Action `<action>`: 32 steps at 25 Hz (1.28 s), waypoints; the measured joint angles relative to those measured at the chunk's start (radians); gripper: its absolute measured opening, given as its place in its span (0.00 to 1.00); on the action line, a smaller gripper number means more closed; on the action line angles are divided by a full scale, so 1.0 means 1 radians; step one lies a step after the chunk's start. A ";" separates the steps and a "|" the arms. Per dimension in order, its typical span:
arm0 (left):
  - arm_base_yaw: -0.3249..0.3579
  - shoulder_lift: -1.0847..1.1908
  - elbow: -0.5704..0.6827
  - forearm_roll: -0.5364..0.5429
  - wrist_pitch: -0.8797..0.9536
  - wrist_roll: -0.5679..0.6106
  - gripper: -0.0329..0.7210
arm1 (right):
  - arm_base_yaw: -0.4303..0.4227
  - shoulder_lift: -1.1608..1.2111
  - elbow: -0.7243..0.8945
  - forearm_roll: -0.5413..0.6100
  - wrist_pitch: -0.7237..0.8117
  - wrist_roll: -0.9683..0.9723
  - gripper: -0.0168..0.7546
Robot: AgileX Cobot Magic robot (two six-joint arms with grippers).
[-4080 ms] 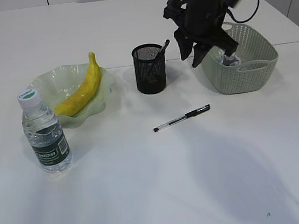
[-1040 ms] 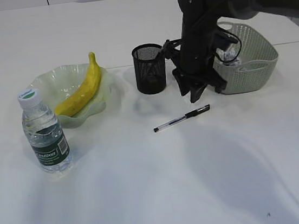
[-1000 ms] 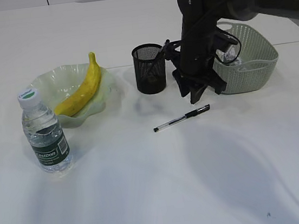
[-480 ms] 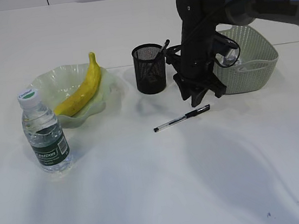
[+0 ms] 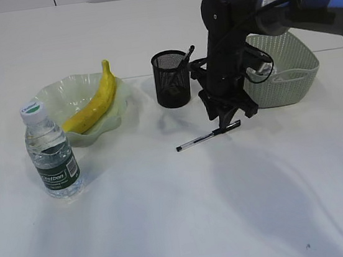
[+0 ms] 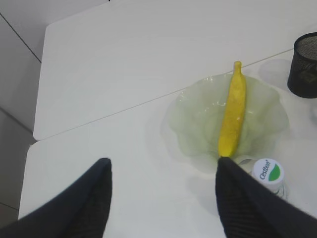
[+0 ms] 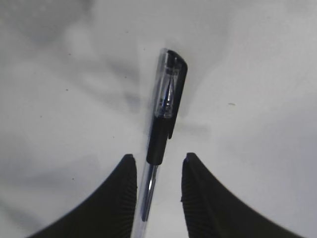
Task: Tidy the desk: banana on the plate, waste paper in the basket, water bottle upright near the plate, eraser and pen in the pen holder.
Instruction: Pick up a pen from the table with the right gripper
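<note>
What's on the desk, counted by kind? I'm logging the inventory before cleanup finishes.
Banana: 1
Plate: 1
Water bottle: 1
Pen holder: 1
Pen on the table: 1
Basket: 1
Total: 6

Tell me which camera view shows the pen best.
The right wrist view: the pen fills the frame, cap end up, lying on the table between the open fingers of the right gripper. The exterior view shows the whole pen, small, beneath that gripper. The left wrist view does not show it.
</note>
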 joint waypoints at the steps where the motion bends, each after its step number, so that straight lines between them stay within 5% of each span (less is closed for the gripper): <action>1: 0.000 0.000 0.000 0.000 0.000 0.000 0.66 | 0.000 0.000 0.000 0.000 0.000 0.000 0.33; 32: 0.000 0.000 0.000 0.000 0.025 0.000 0.66 | 0.000 0.048 0.000 0.008 -0.003 0.007 0.33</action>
